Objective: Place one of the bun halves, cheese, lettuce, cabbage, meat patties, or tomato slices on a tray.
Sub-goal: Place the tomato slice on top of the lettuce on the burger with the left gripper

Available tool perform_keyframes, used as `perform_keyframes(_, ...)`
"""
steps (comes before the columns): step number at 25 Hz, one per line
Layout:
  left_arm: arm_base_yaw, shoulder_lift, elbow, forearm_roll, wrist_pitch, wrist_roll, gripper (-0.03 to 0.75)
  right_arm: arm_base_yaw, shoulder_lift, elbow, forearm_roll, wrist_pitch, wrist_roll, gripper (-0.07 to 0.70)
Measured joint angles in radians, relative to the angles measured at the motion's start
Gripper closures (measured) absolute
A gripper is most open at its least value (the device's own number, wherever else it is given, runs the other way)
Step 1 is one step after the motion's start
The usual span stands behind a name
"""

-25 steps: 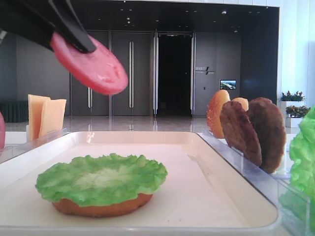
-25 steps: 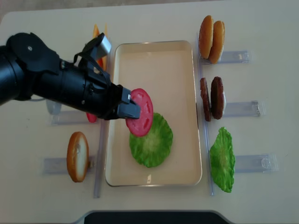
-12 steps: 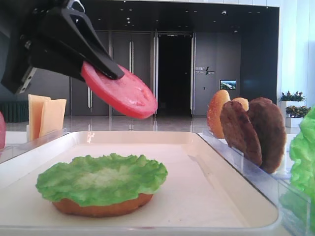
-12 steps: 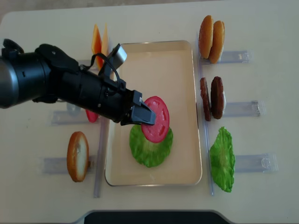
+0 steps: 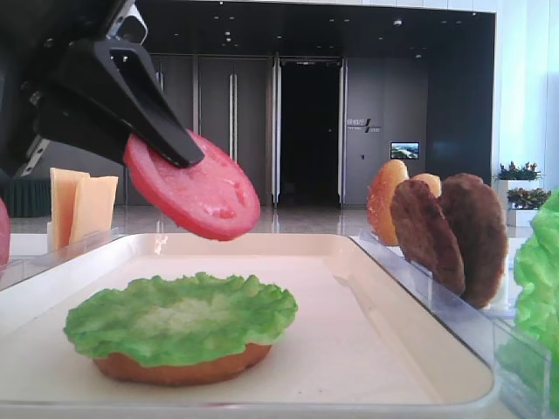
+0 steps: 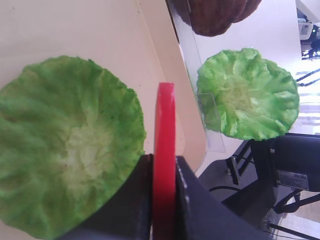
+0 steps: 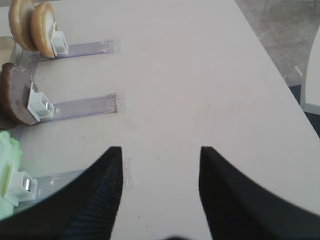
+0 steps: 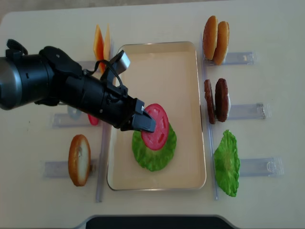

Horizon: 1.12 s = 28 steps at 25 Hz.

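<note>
The left gripper (image 8: 143,122) is pinching a tomato slice (image 8: 156,127) just above the lettuce leaf (image 8: 153,150) on the tray (image 8: 157,55) — not touching it. The right gripper (image 7: 159,192) is hovering over bare table (image 7: 200,75), jaws spread.

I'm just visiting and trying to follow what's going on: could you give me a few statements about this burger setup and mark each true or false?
1. The left pincer holds a tomato slice. True.
2. The tomato slice already lies flat on the lettuce. False: it hangs tilted above it, not touching.
3. The lettuce on the tray sits on a bun half. True.
4. The right pincer grips a meat patty. False: it is open and empty above the table.
5. Two meat patties stand outside the tray. True.
</note>
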Motion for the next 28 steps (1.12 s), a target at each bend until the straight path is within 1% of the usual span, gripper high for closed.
perform_keyframes(5, 0.000, 0.005, 0.000, 0.001, -0.004, 0.015, 0.658, 0.000, 0.000, 0.000, 0.000, 0.000, 0.000, 0.265)
perform_keyframes(13, 0.000, 0.084, 0.000, -0.052, -0.008, 0.090, 0.658, 0.000, 0.000, 0.000, 0.000, 0.000, 0.000, 0.265)
perform_keyframes(21, 0.000, 0.139, 0.000, -0.071, -0.011, 0.120, 0.658, 0.000, 0.000, 0.000, 0.000, 0.000, 0.000, 0.265)
perform_keyframes(28, 0.000, 0.142, -0.001, -0.076, -0.014, 0.144, 0.658, 0.000, 0.000, 0.000, 0.000, 0.000, 0.000, 0.265)
